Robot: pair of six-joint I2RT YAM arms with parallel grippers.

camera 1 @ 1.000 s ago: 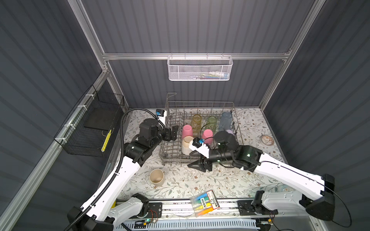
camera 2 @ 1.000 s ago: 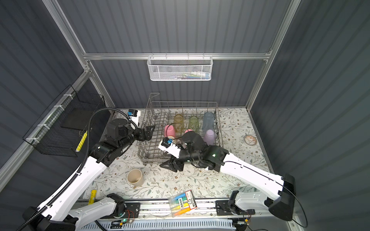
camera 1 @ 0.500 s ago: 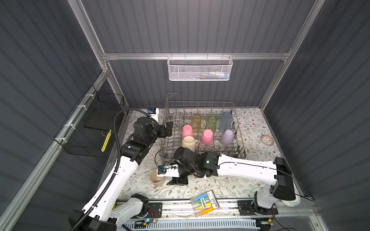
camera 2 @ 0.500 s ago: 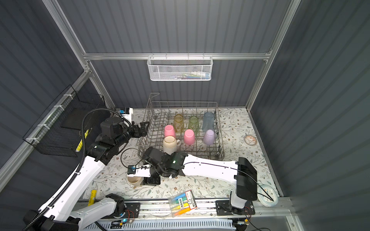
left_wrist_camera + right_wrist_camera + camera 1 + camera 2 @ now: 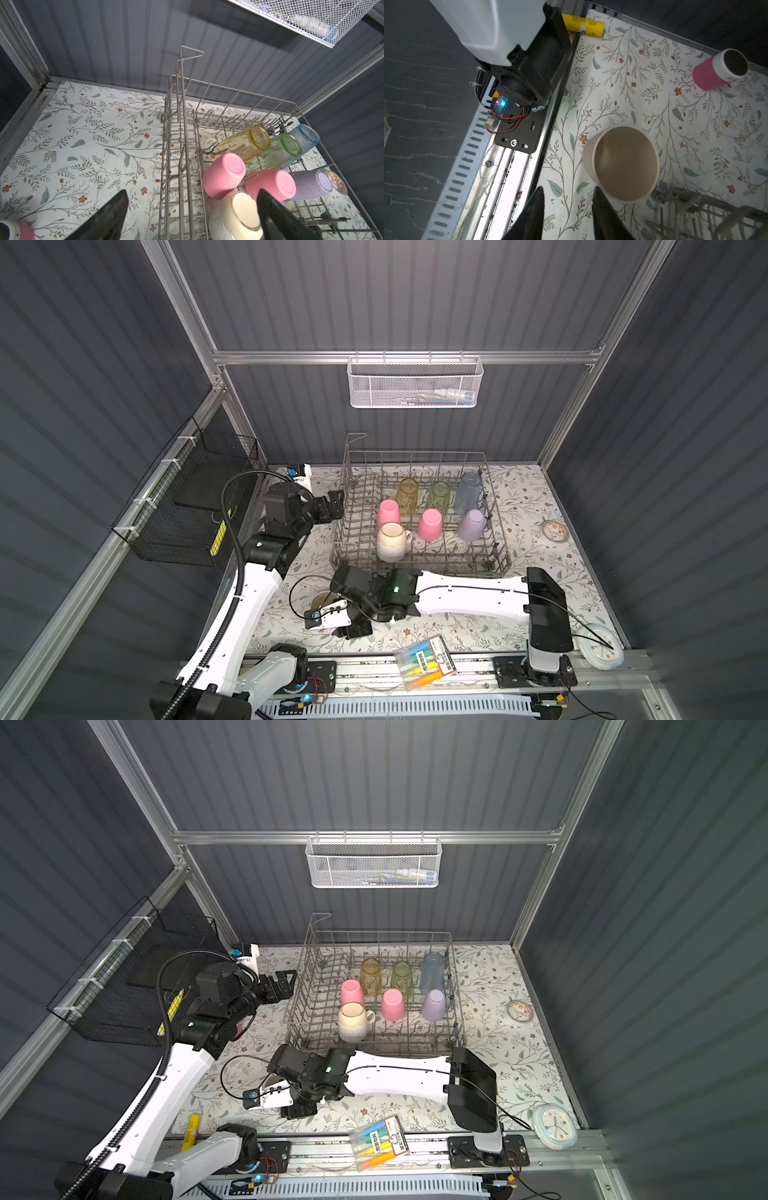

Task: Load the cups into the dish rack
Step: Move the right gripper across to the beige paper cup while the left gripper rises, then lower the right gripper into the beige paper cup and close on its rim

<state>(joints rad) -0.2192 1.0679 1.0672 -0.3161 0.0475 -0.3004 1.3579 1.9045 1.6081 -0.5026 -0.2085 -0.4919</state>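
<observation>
The grey wire dish rack (image 5: pixel 415 454) holds two pink tumblers (image 5: pixel 388 512) (image 5: pixel 430 524), an amber glass (image 5: pixel 407 491), a green glass (image 5: pixel 439 493), a blue tumbler (image 5: pixel 468 491), a lilac tumbler (image 5: pixel 472 524) and a cream mug (image 5: pixel 390 541). A beige tumbler (image 5: pixel 623 160) stands upright on the mat in front of the rack's left corner, largely covered by my right wrist in both top views. My right gripper (image 5: pixel 568 189) is low beside it, jaws apart and empty, one finger close to the cup's wall. My left gripper (image 5: pixel 334 506) hovers open at the rack's left side.
A short pink pot with a black top (image 5: pixel 718 70) stands at the left of the mat. A yellow tube (image 5: pixel 192 1129) and a marker pack (image 5: pixel 426 662) lie on the front rail. A clock (image 5: pixel 600 651) and a small dish (image 5: pixel 555 531) sit at the right.
My right arm has swung from the rack's front down and left to the beige tumbler, and its jaws have narrowed. My left gripper has drawn back a little from the rack.
</observation>
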